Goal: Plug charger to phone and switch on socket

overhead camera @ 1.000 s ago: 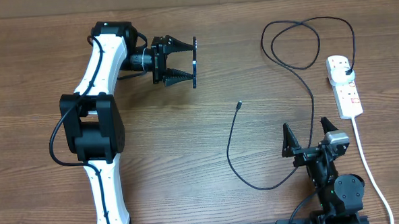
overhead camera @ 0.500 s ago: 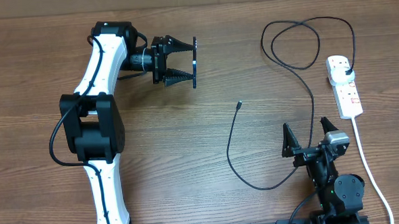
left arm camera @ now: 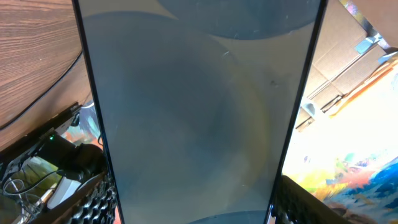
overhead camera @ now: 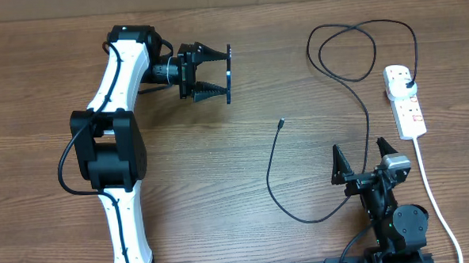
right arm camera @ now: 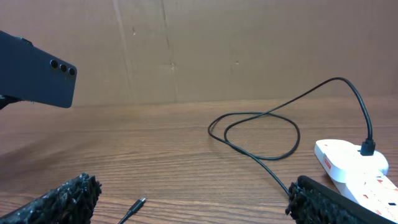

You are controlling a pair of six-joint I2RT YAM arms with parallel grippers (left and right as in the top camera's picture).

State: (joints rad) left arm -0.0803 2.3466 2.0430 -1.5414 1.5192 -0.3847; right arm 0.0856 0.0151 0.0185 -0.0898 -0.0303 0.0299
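1. Overhead view: your left jaws are clamped across the phone, holding it on edge so that from above it shows as 1 thin dark strip. It sits out toward the middle of the tabletop. I judge it is presented that way so the other arm can reach its port. The charger lies well apart to the right, with its connector tip loose on the wood. Its cable sweeps down past your right jaws, then loops up to the black plug, which is already seated in the socket near the right edge. The right jaws stand wide and hold nothing.

2. Left wrist view: the phone fills about half the picture, down its middle, glass toward the camera, with its 2 dark edges running top to bottom. The grip looks square rather than skewed. No screen text can be read here.

3. Right wrist view: the phone hangs in the air at upper left, its back and lenses facing you. The connector tip lies just ahead between your wide right jaws, and the socket is on the right. Picking up that tip looks like the next step. It is thin and lies flat, so pinch low. I cannot tell how the switches are set.
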